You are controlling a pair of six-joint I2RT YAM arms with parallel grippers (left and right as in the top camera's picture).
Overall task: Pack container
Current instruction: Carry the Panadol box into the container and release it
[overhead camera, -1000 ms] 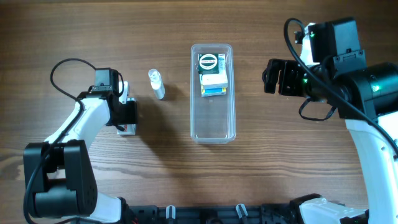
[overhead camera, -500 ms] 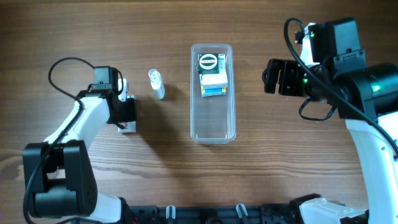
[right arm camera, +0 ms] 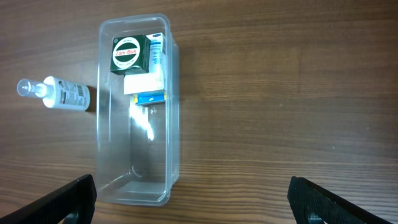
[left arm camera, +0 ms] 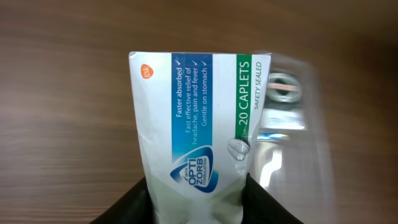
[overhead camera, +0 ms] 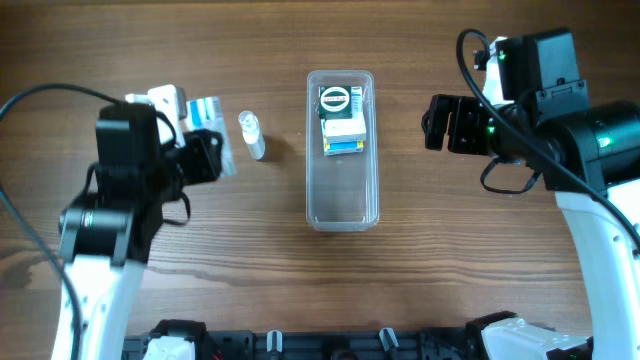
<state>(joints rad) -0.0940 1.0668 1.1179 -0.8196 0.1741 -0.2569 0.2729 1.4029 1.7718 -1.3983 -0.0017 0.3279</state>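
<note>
The container [overhead camera: 343,190] is a long clear tub in the middle of the table, also in the right wrist view [right arm camera: 134,162]. In its far end lie a green box [overhead camera: 338,100] and a white and blue box [overhead camera: 345,138]. My left gripper [overhead camera: 206,145] is raised above the table, left of the container. It is shut on a white, blue and green caplets box [left arm camera: 193,124], with the black fingers [left arm camera: 134,202] on both its sides. My right gripper [overhead camera: 440,122] hangs open and empty to the right of the container; its fingertips [right arm camera: 65,199] stand far apart.
A small clear bottle with a white label [overhead camera: 252,134] lies on the table between my left gripper and the container; it also shows in the right wrist view [right arm camera: 59,93]. The table is brown wood [overhead camera: 480,240].
My left arm has lifted the caplets box off the table and risen high toward the camera, shifting toward the far side. The right arm, container and bottle have not moved.
</note>
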